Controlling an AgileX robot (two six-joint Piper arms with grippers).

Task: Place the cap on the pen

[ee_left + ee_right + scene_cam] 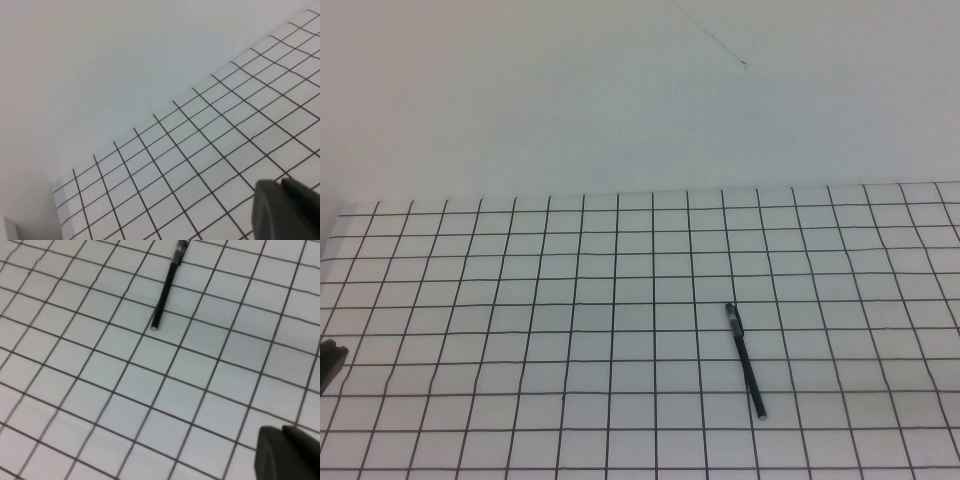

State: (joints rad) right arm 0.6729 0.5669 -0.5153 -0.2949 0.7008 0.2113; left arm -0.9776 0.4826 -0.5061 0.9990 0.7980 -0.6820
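One black pen [745,360] lies flat on the white gridded surface [520,300], right of centre — its clipped end points away from the robot, its other end toward it. No second pen or loose cap shows. The left pincer [330,364] sits at the surface's left edge, well apart from the pen; the right pincer [287,452] hovers well away from it too. Whether either is released or clenched, I cannot tell.

Both the left hand [287,210] and right hand [287,454] show as dark grey, smooth-edged, perhaps plastic.
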